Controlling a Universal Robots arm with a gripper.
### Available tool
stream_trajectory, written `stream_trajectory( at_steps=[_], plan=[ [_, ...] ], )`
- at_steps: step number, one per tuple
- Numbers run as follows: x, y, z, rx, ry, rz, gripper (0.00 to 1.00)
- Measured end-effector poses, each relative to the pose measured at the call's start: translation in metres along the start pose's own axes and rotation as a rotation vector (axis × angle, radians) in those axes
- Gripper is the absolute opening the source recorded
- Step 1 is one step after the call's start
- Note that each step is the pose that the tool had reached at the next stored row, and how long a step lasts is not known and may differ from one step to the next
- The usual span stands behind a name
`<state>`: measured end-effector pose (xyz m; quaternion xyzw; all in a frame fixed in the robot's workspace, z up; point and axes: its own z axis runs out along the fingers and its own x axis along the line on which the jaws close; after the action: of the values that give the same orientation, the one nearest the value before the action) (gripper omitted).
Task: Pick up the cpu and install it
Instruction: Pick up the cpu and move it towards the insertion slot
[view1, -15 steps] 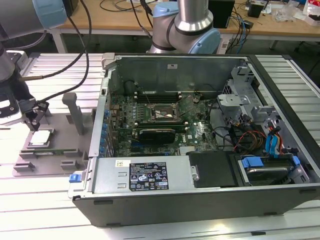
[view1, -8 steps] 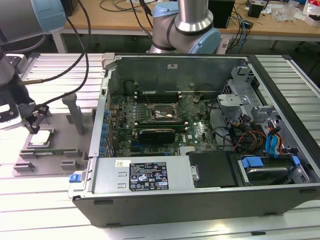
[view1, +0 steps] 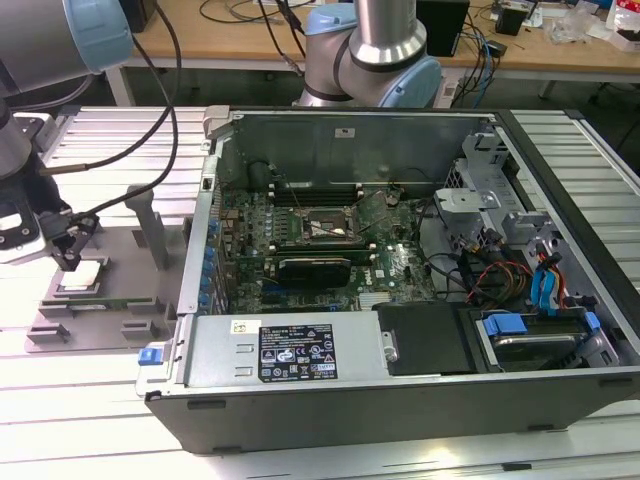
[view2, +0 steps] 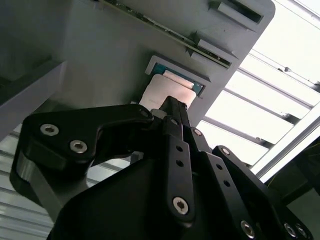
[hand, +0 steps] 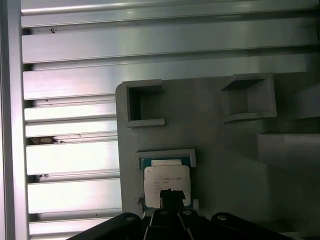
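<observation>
The cpu (view1: 82, 275), a small flat square chip with a silvery top, lies at a recessed pocket of the grey fixture plate (view1: 105, 312) at the exterior view's left. Both wrist views look down the black fingers onto the cpu (hand: 166, 177) (view2: 165, 91), with a teal strip of its board showing beyond the silvery top. My gripper (view1: 71, 262) stands directly over the chip, its fingers (view2: 176, 145) drawn together into one narrow tip. My gripper (hand: 171, 192) tip meets the chip's near edge; whether it presses on the top I cannot tell. The black-and-metal socket frame (view1: 322, 228) sits on the motherboard inside the open computer case (view1: 300, 395).
A grey upright block (view1: 152, 228) rises from the fixture plate right beside the gripper. The case's tall side wall (view1: 200, 250) stands between fixture and motherboard. Cables, a drive cage (view1: 480, 190) and blue-tabbed bays crowd the case's right. A second arm's base (view1: 375, 55) stands behind.
</observation>
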<state>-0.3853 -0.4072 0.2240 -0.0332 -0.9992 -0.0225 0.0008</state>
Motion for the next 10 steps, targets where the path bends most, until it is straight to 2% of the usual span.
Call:
stream_trajectory(
  at_steps=[1,2,3,8,9,10],
  plan=[
    [0.0,0.0,0.0001,0.0,-0.0001,0.0,0.29],
    [0.0,0.0,0.0001,0.0,0.0,0.0,0.36],
    [0.0,0.0,0.0002,0.0,0.0,0.0,0.36],
    [0.0,0.0,0.0003,0.0,0.0,0.0,0.66],
    [0.0,0.0,0.0004,0.0,0.0,0.0,0.66],
    [0.0,-0.0001,0.0032,-0.0002,-0.0002,0.0,0.66]
  ],
)
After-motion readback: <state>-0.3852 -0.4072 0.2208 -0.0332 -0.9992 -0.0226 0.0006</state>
